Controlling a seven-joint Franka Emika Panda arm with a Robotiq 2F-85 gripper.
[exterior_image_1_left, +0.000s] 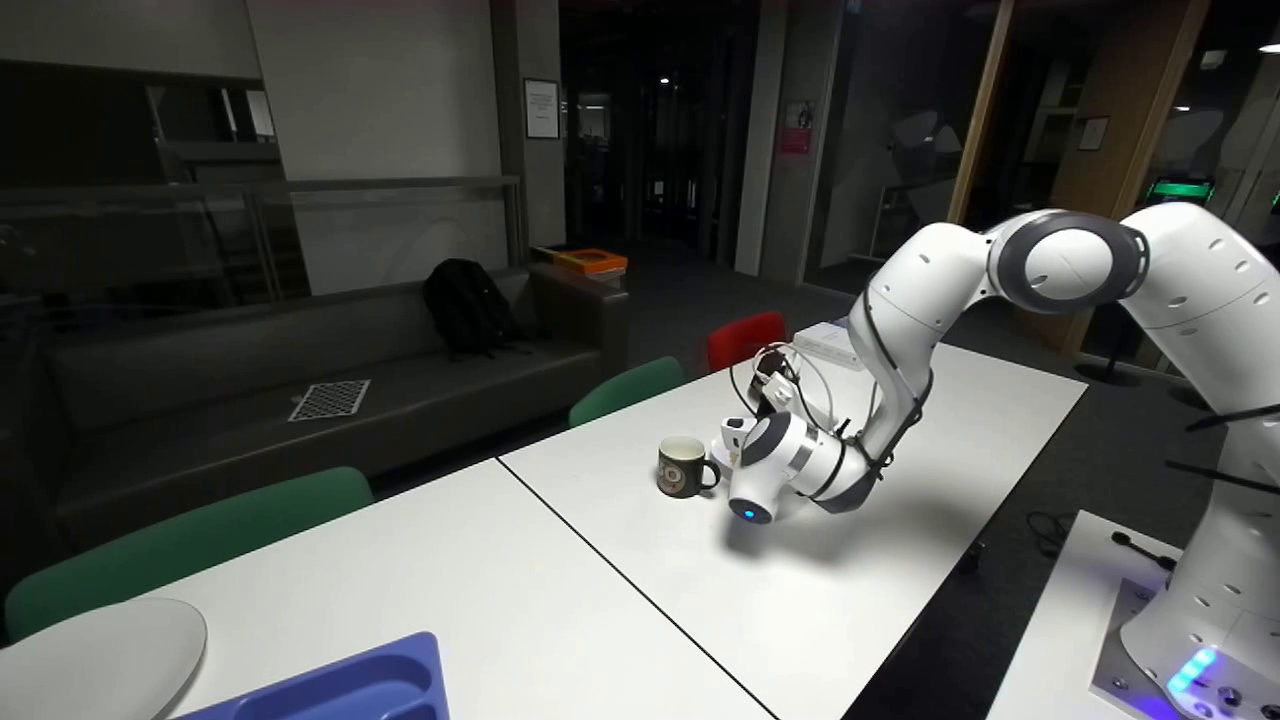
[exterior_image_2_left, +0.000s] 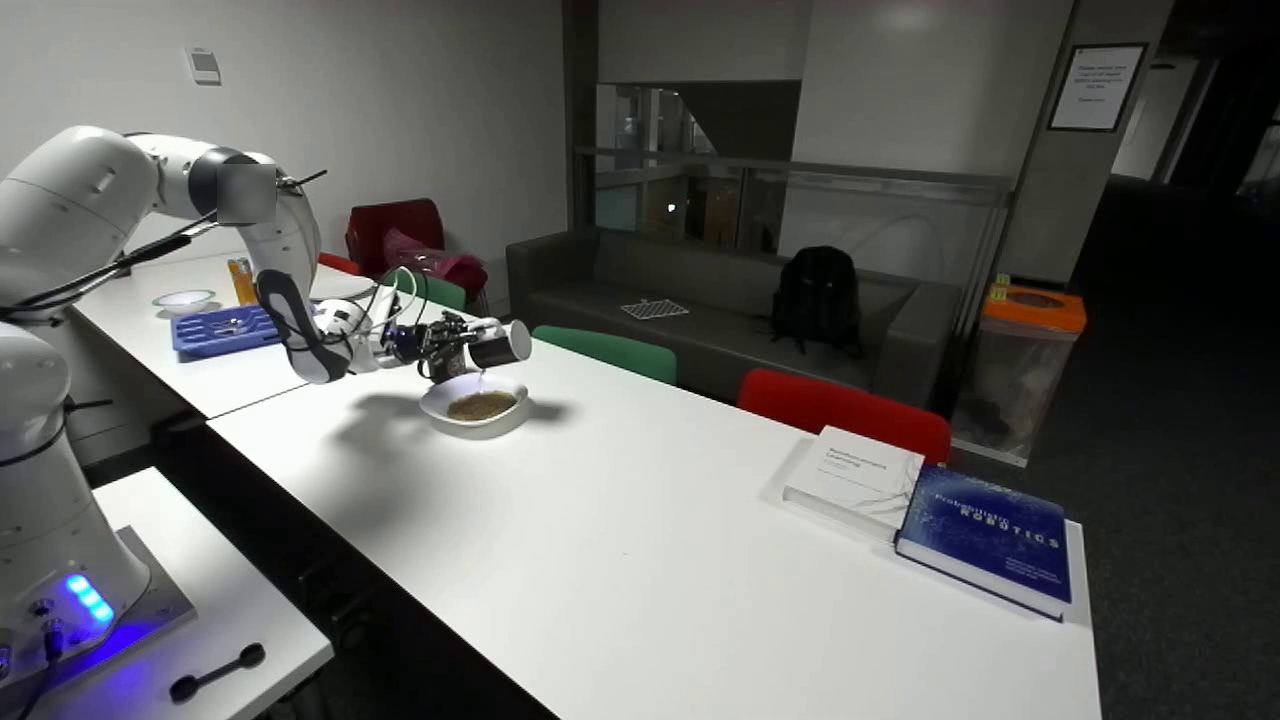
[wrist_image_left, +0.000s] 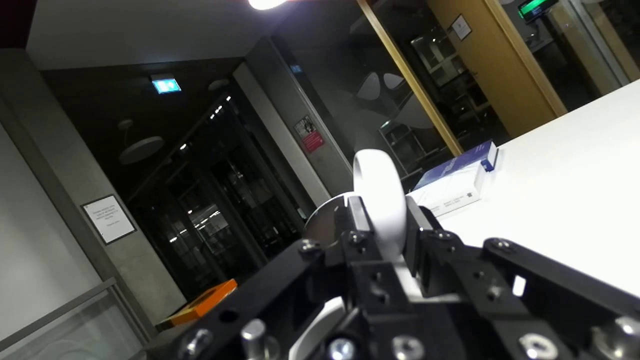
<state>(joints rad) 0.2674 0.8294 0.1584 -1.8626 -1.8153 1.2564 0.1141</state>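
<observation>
White handle (wrist_image_left: 381, 187): we see pincer (wrist_image_left: 386, 217) clamped here
Cup (wrist_image_left: 325, 224): partly hidden behind pincer
Bowl (exterior_image_2_left: 478, 427): below pincer, contents (exterior_image_2_left: 481, 405) indistinct

My claw (wrist_image_left: 385, 220) is black, the held mug (exterior_image_2_left: 493, 350) white-handled and otherwise, as far as so small a view shows, dark and white. The bowl (exterior_image_2_left: 437, 403) is white, its contents (exterior_image_2_left: 482, 405) speckled brown. The standing mug (exterior_image_1_left: 682, 472) is dark, cream inside, with a pale round motif (exterior_image_1_left: 671, 477). The tray (exterior_image_1_left: 345, 690) is blue, the table (exterior_image_1_left: 545, 620) white with a black seam (exterior_image_1_left: 640, 590).
</observation>
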